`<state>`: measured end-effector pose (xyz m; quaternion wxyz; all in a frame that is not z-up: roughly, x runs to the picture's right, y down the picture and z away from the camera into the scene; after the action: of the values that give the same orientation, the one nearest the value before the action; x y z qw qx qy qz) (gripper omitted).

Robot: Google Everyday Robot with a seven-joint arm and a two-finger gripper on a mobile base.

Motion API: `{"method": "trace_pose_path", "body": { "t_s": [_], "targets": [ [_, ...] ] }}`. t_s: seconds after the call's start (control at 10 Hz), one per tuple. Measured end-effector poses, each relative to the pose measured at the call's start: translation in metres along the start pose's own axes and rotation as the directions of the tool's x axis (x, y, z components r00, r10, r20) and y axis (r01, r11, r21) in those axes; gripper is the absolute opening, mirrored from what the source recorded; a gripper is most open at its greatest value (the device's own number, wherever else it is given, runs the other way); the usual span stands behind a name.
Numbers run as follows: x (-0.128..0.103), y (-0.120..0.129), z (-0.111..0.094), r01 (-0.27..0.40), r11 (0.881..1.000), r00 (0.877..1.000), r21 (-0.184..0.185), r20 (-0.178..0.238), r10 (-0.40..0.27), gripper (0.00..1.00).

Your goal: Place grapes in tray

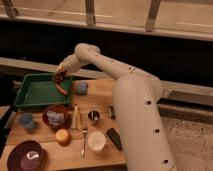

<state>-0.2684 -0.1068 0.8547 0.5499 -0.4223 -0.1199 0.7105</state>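
Observation:
The green tray (35,95) lies at the table's back left. My gripper (60,76) is at the end of the white arm, above the tray's right edge, shut on the dark reddish-purple grapes (60,78), which hang just over the tray's right wall. A slim red-orange chili-like item (62,90) lies in the tray right below the grapes.
A small blue-grey block (81,88) sits right of the tray. In front are a dark red bowl (56,116) with pale contents, a banana (76,117), a metal cup (93,116), an orange (63,136), a white cup (96,141), a fork (84,141), a black remote (114,138), a blue cup (26,121) and a purple bowl (26,156).

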Motion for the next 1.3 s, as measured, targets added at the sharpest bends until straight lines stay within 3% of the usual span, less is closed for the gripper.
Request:
{"method": "trace_pose_path", "body": {
  "t_s": [0.2,0.3,0.9,1.3],
  "targets": [
    [0.026,0.038,0.018,0.079,0.995,0.994,-0.066,-0.072,-0.083,0.0],
    [0.028,0.043,0.02,0.089,0.993,0.992,-0.074,-0.079,-0.094,0.0],
    [0.034,0.037,0.024,0.081,0.993,0.994,-0.08,-0.073,-0.087,0.0],
    [0.042,0.04,0.046,0.069,0.992,0.994,-0.104,-0.073,-0.077,0.0]
  ]
}}
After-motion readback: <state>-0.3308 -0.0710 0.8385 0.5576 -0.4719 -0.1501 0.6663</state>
